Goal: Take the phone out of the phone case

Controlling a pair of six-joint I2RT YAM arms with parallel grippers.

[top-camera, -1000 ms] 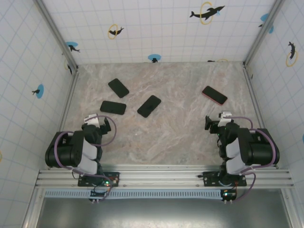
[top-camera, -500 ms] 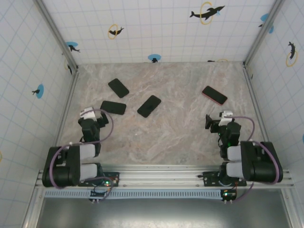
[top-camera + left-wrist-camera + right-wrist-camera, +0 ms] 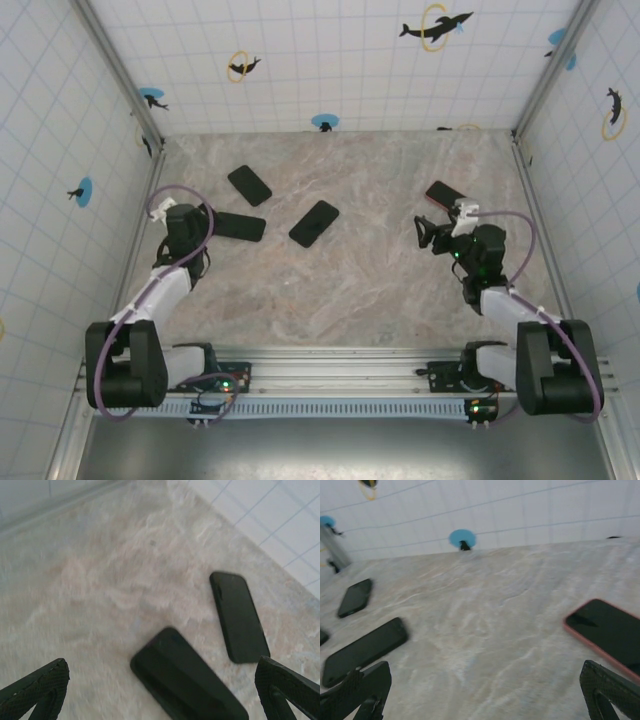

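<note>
- Both arms have unfolded from their tucked pose at the near rail and reached out over the table [image 3: 380,290]. Nothing on it has shifted.
- The pink-cased phone [image 3: 451,200] lies flat, screen up, with its pink rim showing. I take it to be the task's phone, still in its case.
- The right fingers [image 3: 362,686] have come up just beside the pink-cased phone, on its near-left side. They are spread wide, with nothing between them and no contact yet.
- In the right wrist view the pink-cased phone [image 3: 607,630] sits off to the right of the spread fingers, so the approach probably needs a turn towards it.
- Three black phones [image 3: 314,223] lie well to the left of the pink-cased phone.
- The left fingers [image 3: 37,687], also spread and empty, now hang over the leftmost black phone [image 3: 185,685], far from the pink-cased phone.
- Judgement: this is still the reach, and no grip or peeling of the case has begun.
</note>
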